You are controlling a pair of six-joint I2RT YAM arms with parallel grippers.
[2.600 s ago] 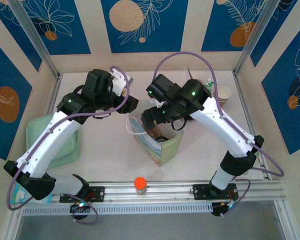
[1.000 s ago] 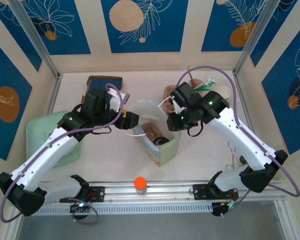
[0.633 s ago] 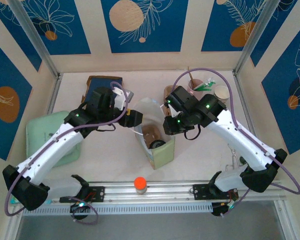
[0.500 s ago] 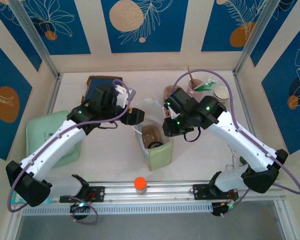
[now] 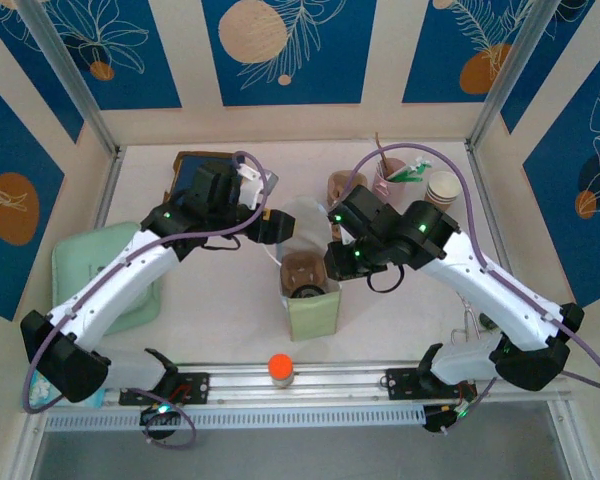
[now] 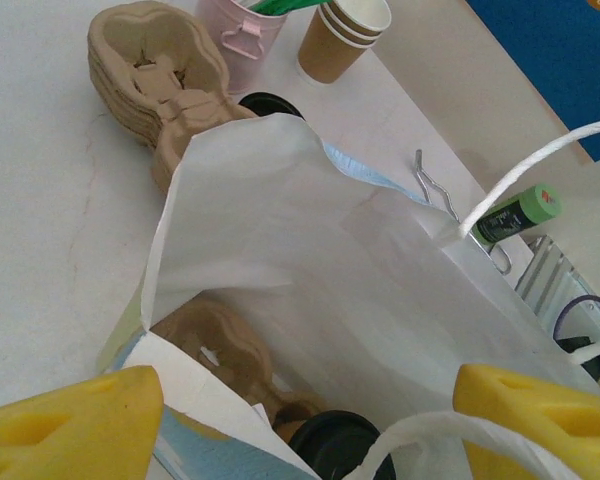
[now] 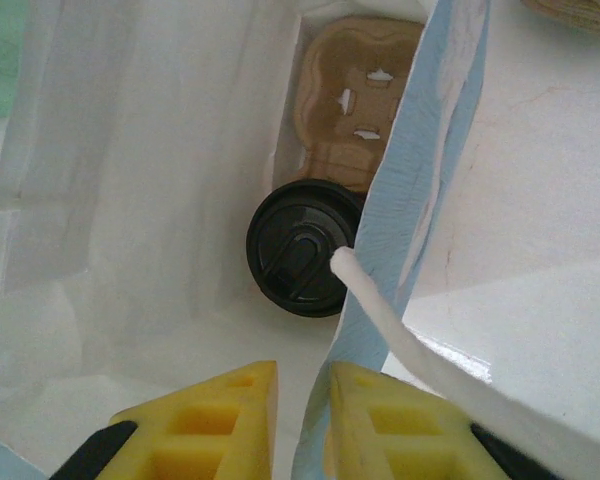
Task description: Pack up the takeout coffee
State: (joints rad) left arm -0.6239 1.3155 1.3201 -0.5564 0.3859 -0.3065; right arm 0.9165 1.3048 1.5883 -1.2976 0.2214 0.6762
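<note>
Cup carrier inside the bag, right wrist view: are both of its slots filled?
No: a black-lidded cup sits at one end of the carrier in the bag, and the other slot shows bare cardboard.

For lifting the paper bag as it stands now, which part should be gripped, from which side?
Its white cord handle, pinched from above. The paper bag stands upright, mouth open; its walls are thin, and the lidded cup and carrier sit at the bottom, so a side squeeze would likely crumple it.
</note>
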